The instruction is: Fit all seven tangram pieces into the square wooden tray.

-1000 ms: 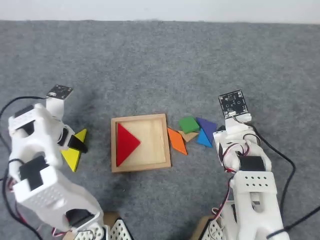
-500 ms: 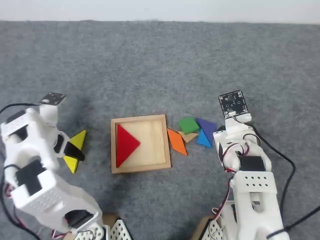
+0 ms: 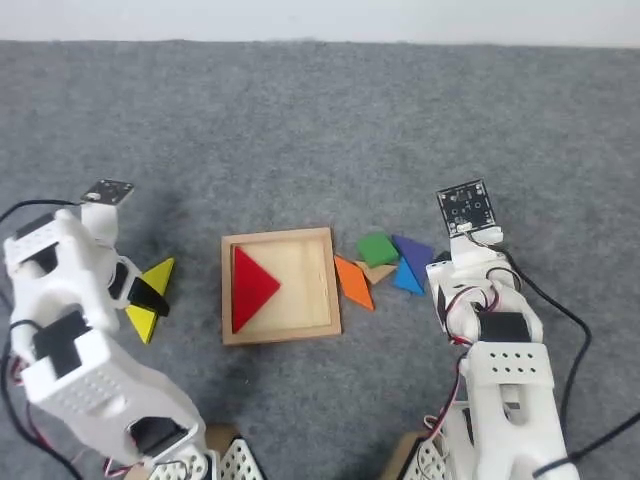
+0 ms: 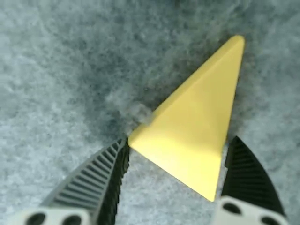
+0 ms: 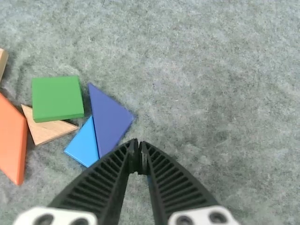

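- Left fingers (image 4: pixel 108 180) have barely moved; spread wide, they straddle the yellow triangle (image 4: pixel 194 124) on the worktop, left of the tray (image 3: pixel 280 337).
- Right fingers (image 5: pixel 161 176) are pressed together beside the dark-blue triangle (image 5: pixel 108 117).

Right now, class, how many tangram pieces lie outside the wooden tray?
6. The yellow triangle lies left of the tray, at the left end effector; the orange parallelogram, green square, plain wood triangle, light blue triangle and dark blue triangle cluster right of it.
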You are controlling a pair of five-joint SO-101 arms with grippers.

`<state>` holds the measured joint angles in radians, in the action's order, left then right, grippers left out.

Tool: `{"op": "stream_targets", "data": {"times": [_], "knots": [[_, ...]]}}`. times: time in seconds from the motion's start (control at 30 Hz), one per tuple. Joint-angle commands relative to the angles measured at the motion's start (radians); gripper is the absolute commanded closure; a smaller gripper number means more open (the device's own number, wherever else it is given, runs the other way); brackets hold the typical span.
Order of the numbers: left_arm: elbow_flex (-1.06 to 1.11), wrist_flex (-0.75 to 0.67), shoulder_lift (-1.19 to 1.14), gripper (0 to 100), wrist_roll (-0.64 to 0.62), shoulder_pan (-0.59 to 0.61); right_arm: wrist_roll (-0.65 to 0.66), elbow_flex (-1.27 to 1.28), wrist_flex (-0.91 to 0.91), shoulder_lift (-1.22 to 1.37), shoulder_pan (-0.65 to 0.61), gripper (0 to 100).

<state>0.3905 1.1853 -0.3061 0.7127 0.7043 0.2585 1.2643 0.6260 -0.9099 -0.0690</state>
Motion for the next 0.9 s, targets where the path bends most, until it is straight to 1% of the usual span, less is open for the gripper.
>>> {"op": "stream_targets", "data": {"times": [0.0,0.2,0.3,0.37,0.43,0.7,0.87], "knots": [[-0.05,-0.014,0.048,67,0.005,-0.002,0.012,-0.044,-0.016,-0.007,0.012,99.0],[-0.045,-0.021,0.058,67,0.005,-0.041,0.012,-0.044,-0.016,-0.007,0.012,99.0],[-0.048,-0.025,0.021,67,0.005,-0.057,0.012,-0.044,-0.016,-0.007,0.012,99.0],[-0.048,-0.055,-0.02,67,0.005,-0.064,0.012,-0.044,-0.016,-0.007,0.012,99.0],[-0.05,-0.08,-0.054,67,0.005,-0.064,0.012,-0.044,-0.016,-0.007,0.012,99.0],[-0.062,-0.048,-0.072,68,0.008,-0.034,0.012,-0.044,-0.016,-0.007,0.012,99.0],[-0.065,-0.043,-0.074,75,0.009,-0.037,0.012,-0.044,-0.016,-0.007,0.012,99.0]]}}
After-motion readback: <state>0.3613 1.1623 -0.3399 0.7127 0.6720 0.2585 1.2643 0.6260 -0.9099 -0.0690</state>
